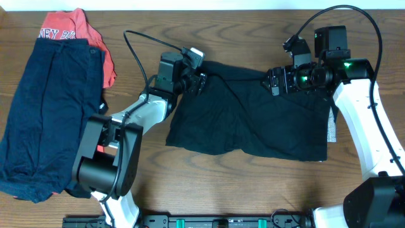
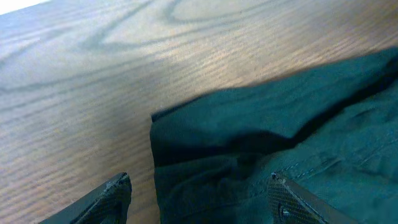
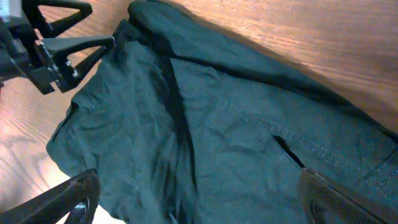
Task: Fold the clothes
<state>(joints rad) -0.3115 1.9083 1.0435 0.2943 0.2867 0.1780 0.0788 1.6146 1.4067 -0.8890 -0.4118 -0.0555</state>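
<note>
Black shorts (image 1: 253, 120) lie spread flat in the middle of the table. My left gripper (image 1: 197, 81) is at their far left corner. In the left wrist view its fingers (image 2: 202, 193) are open, with the corner of the shorts (image 2: 249, 143) lying between them. My right gripper (image 1: 273, 79) is over the far edge of the shorts, right of centre. In the right wrist view its fingers (image 3: 199, 199) are open wide above the dark cloth (image 3: 224, 137), holding nothing. The left gripper also shows in the right wrist view (image 3: 68, 43).
A navy garment (image 1: 50, 107) lies folded at the left of the table on top of a red printed shirt (image 1: 82, 31). A white tag (image 1: 331, 130) shows at the right edge of the shorts. A black cable (image 1: 136, 50) loops behind the left arm.
</note>
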